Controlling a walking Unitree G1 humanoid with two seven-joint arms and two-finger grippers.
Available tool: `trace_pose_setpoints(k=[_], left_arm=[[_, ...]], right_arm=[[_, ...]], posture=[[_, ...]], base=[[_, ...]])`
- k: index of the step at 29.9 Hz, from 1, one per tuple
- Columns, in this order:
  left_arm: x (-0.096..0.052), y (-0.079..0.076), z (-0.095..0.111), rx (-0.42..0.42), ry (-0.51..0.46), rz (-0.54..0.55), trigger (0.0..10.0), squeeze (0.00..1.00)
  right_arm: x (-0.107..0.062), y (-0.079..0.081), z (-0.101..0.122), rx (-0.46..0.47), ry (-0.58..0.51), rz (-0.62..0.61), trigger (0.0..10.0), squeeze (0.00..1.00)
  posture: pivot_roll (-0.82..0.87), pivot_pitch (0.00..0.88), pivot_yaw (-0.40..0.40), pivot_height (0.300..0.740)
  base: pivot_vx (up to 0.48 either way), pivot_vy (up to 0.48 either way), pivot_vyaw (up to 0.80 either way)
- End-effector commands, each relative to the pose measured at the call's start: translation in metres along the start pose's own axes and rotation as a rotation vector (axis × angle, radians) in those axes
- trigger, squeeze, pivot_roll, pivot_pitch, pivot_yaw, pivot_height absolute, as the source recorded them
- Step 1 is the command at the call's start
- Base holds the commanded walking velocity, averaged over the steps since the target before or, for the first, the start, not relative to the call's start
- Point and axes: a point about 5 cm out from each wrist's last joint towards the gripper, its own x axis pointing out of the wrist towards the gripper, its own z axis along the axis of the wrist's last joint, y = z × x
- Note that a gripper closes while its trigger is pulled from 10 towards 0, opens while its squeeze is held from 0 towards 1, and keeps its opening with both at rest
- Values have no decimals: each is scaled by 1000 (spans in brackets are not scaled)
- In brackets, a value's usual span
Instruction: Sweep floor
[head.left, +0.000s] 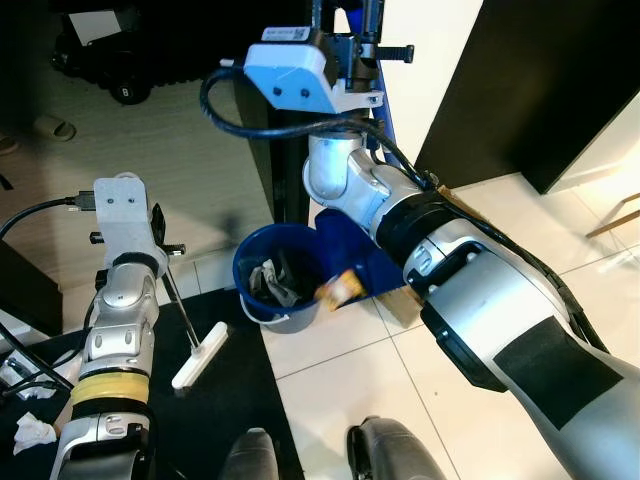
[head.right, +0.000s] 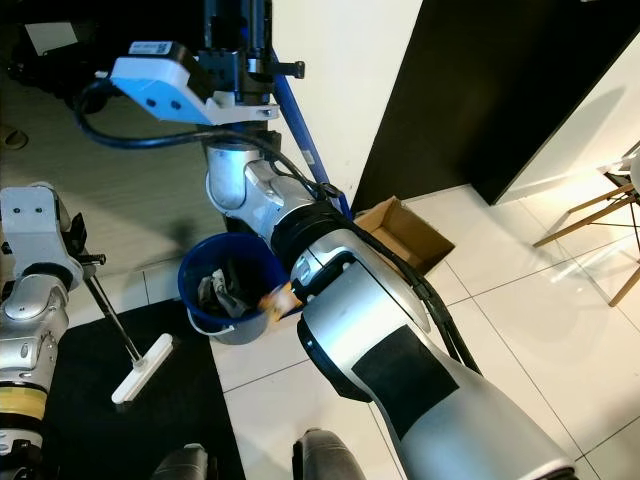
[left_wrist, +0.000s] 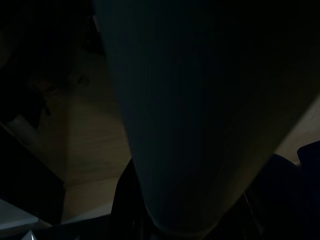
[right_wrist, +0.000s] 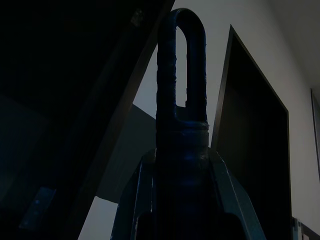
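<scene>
A blue bucket (head.left: 262, 262) with crumpled trash (head.left: 272, 285) inside stands on the tiles at the mat's edge. My right gripper (head.left: 358, 40), raised high, is shut on the blue dustpan handle (right_wrist: 181, 100), which slants down to the blue dustpan (head.left: 348, 250) tipped against the bucket's rim. A yellow wrapper (head.left: 340, 290) is sliding off the pan's lip. My left gripper (head.left: 160, 240) is shut on the thin broom handle (head.left: 180, 305); its white head (head.left: 200, 357) rests on the black mat (head.left: 230, 420). The left wrist view is dark, with a dark rounded shape close up.
An open cardboard box (head.right: 405, 235) lies by the white wall behind the bucket. A dark door panel (head.right: 480, 90) rises to the right, with wooden chair legs (head.right: 600, 220) further right. Crumpled paper (head.left: 33, 432) lies at the mat's left. My feet (head.left: 250, 460) stand below.
</scene>
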Motion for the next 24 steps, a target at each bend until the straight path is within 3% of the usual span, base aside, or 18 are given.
trace_pose_setpoints(k=[1,11,16,24], left_arm=[[-1,0,8,9,-44,6,10000,0],[1,-1,10,7,-48,-1,10000,0],[1,0,10,9,-45,-1,10000,0],[2,-1,11,11,-47,-7,10000,0]], right_arm=[[-16,58,91,271,-32,80,10000,0],[-12,55,80,222,23,67,10000,0],[-8,48,61,175,102,38,10000,0],[-5,46,59,169,109,30,10000,0]], posture=[[61,21,-134,740],[61,18,-131,740],[59,23,-123,740],[60,25,-120,740]], base=[[0,0,0],[0,0,0],[0,0,0],[0,0,0]])
